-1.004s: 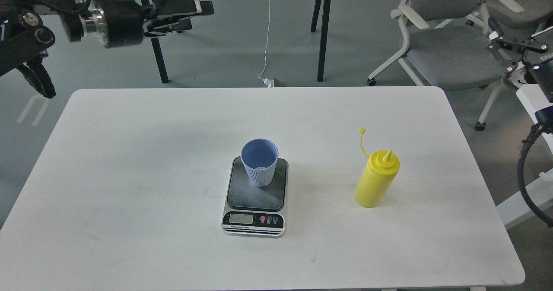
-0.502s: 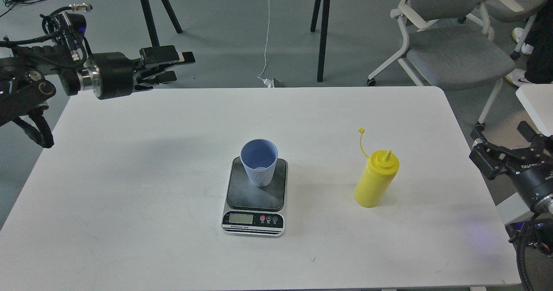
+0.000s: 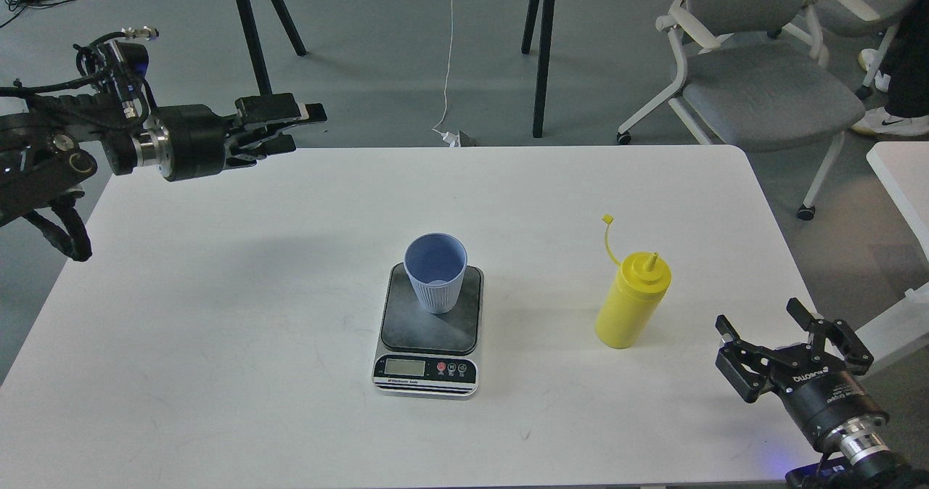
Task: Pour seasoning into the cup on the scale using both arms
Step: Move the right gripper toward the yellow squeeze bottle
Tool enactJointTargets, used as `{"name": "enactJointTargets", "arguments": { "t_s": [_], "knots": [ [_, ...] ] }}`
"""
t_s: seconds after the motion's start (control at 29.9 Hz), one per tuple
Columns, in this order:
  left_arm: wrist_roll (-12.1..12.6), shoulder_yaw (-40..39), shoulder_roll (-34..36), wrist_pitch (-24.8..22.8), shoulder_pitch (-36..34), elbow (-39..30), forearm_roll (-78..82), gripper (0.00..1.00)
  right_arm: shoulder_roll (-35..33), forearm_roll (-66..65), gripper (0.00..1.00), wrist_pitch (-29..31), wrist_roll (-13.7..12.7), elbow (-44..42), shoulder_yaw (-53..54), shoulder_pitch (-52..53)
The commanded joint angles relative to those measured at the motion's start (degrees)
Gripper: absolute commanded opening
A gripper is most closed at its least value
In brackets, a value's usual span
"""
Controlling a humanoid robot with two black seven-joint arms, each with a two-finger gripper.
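The yellow squeeze bottle (image 3: 628, 302) stands upright on the right half of the white table (image 3: 218, 315), its small cap hanging open on its tether. The pale blue ribbed cup (image 3: 435, 272) stands upright on the dark platform of the kitchen scale (image 3: 428, 334) at the table's middle. My left gripper (image 3: 297, 128) is open and empty, above the table's far left edge, pointing right, far from the cup. My right gripper (image 3: 758, 315) is open and empty, over the table's front right corner, to the right of and nearer than the bottle, apart from it.
A grey office chair (image 3: 762, 90) stands behind the table at the right. Black stand legs (image 3: 541, 54) and a white cable are on the floor behind. A second white table edge (image 3: 900, 177) lies at the far right.
My right arm has swung down from the upper right edge to the table's front right corner, near the bottle. My left arm has come down to the table's far left edge.
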Motion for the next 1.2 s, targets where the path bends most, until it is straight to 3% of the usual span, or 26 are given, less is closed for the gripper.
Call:
{"name": "enactJointTargets", "arguments": {
  "t_s": [0.0,0.43,1.17],
  "knots": [
    [0.0,0.0,0.78,0.0,0.46,0.0,-0.09,0.99,3.91,-3.47,0.99,0.0,0.11,-2.03,-0.07,-0.22],
    [0.0,-0.08,1.14,0.0,2.84,0.0,-0.01,0.99,12.71,-7.25,0.99,0.0,-0.24,-11.97,-6.83,5.31],
    [0.0,0.0,1.4,0.0,4.51,0.0,-0.01,0.99,18.78,-9.8,0.99,0.0,-0.24,-13.64,-7.72,8.56]
  ]
}}
